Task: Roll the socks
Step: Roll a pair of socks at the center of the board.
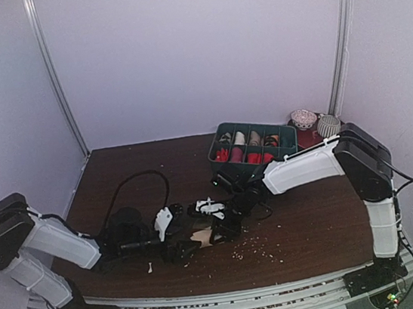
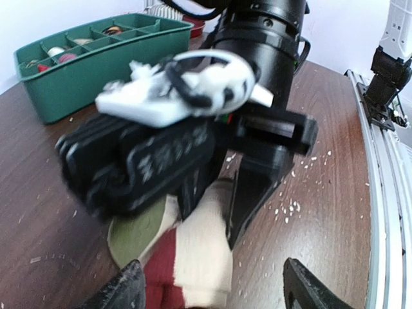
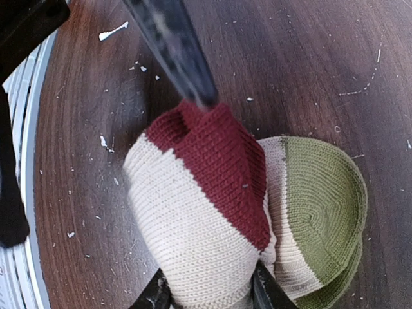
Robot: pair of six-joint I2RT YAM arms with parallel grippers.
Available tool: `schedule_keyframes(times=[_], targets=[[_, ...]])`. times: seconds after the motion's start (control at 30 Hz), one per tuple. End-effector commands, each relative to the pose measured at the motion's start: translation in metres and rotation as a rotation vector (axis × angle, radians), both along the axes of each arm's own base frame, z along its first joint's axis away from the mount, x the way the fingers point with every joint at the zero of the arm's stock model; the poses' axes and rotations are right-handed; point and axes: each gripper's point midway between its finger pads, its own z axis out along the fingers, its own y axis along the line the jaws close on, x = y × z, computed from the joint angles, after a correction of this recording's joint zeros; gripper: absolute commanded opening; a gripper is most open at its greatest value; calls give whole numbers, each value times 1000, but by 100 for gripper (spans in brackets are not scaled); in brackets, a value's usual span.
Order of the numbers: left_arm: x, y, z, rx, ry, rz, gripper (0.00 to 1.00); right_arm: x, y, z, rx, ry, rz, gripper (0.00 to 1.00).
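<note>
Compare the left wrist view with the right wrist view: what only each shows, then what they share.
Left wrist only: the green tray and the right gripper seen from outside. Right wrist only: the knit weave of the striped sock, its cream end pinched between the right jaws. Both: that sock on the crumb-strewn table.

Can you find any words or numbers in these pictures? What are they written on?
Raised marks on the black side of the right gripper: too blurred to read.
Green tray: no writing shows.
Striped sock: no writing, only stripes.
Table: no writing shows.
Nothing anywhere can be read.
</note>
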Motion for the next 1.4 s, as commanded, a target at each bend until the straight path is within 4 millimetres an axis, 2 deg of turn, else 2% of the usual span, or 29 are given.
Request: schedule_keyframes(times=[0.0, 0.33, 0.6, 0.73, 0.83, 0.93, 1.0, 1.13, 1.2, 1.27, 1.37], targets=[[0, -24, 21, -83, -66, -93, 72, -62, -83, -86, -409, 262, -14, 35], [-14, -14, -26, -14, 58, -97, 67, -63, -87, -92, -420, 287, -13, 35], [-17, -19, -53, 7, 135, -116, 55, -67, -84, -91, -412, 320, 4, 35], [-18, -20, -68, 47, 170, -123, 39, -72, -85, -90, -414, 356, 25, 35], [-19, -21, -75, 69, 195, -132, 23, -74, -88, -92, -431, 371, 34, 35], [-16, -18, -94, 149, 254, -101, 0, -73, -87, -90, -418, 376, 32, 35], [-10, -16, -107, 210, 311, -57, 0, -68, -82, -86, -395, 364, 19, 37], [-9, 3, -140, 370, 504, 50, 0, -48, -66, -68, -312, 277, -3, 43], [-15, 20, -154, 436, 621, 106, 0, -32, -54, -50, -235, 183, -15, 47], [-24, 34, -161, 441, 739, 134, 0, -11, -41, -20, -132, 43, -44, 54], [-34, 51, -165, 453, 846, 155, 0, 10, -31, 23, 23, -147, -65, 58]])
